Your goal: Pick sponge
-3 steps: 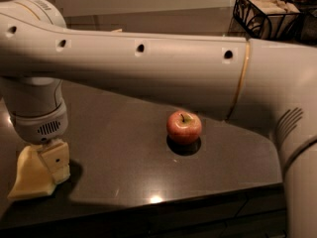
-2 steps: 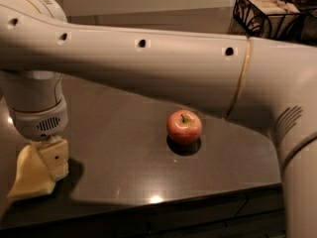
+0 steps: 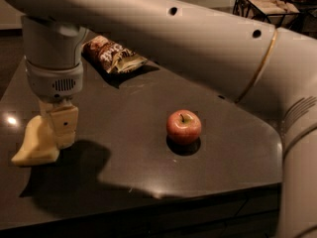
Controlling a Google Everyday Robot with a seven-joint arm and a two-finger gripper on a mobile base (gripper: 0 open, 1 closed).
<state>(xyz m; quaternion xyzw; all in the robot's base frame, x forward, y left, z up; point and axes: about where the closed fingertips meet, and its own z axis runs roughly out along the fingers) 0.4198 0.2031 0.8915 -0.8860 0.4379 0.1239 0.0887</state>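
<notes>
Touching the end effector (image 3: 53, 135) low over the table (image 3: 228, 152), the sponge (image 3: 33, 147) tilts.

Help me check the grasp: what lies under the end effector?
The end effector hangs over the table's left side, with the pale yellow sponge at its tip, sticking out leftward. The sponge's right part is hidden behind it.

Gripper (image 3: 56, 138) against sponge (image 3: 33, 148) at table (image 3: 129, 98) left, apple (image 3: 184, 126) apart
</notes>
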